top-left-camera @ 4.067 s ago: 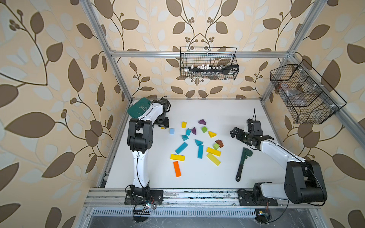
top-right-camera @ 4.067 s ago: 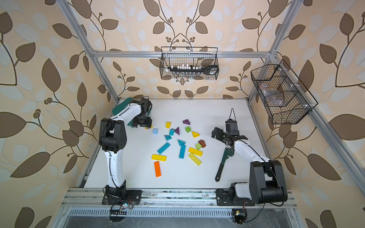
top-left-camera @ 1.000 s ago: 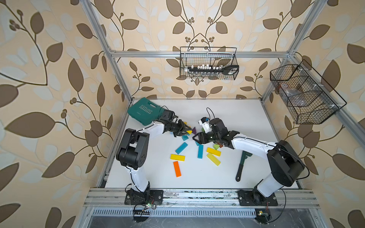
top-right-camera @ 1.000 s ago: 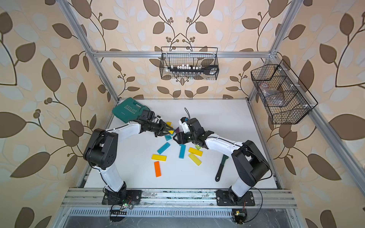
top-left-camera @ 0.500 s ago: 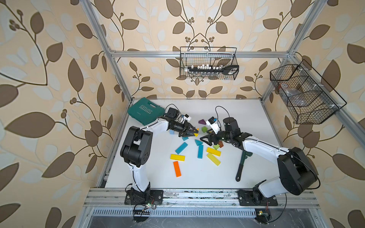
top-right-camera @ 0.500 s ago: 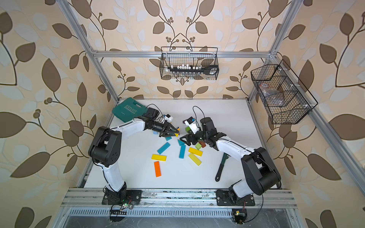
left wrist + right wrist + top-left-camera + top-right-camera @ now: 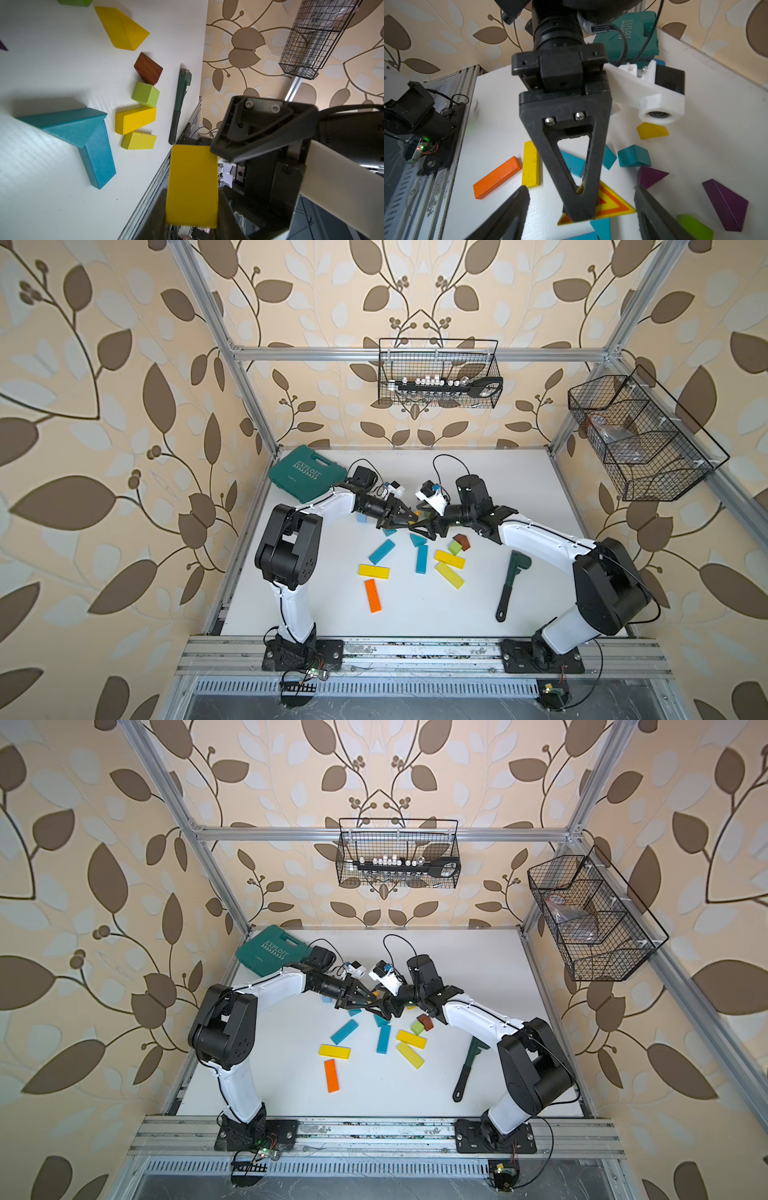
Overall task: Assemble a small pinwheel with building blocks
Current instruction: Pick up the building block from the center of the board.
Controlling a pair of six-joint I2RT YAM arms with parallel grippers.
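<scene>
My left gripper (image 7: 409,517) is shut on a yellow triangular wedge with orange stripes (image 7: 611,204), held well above the table; in the left wrist view it shows as a plain yellow face (image 7: 192,182) between the jaws. My right gripper (image 7: 422,526) faces it tip to tip and stands open, its fingers (image 7: 517,207) well apart on either side of the wedge without touching it. Loose building blocks lie below and around: a teal wedge (image 7: 68,124), purple wedges (image 7: 724,205), a yellow wedge (image 7: 122,27), a green cube (image 7: 455,548) and a brown block (image 7: 462,541).
Flat bars lie nearer the front: orange (image 7: 372,595), yellow (image 7: 374,571), teal (image 7: 421,559) and two more yellow (image 7: 449,558). A dark green toy wrench (image 7: 511,585) lies at the right. The teal case (image 7: 306,474) sits in the back left corner.
Both grippers have come together over the block pile. The left one moved right with the yellow wedge, and the right one now has its open fingers around the left one's tip.
</scene>
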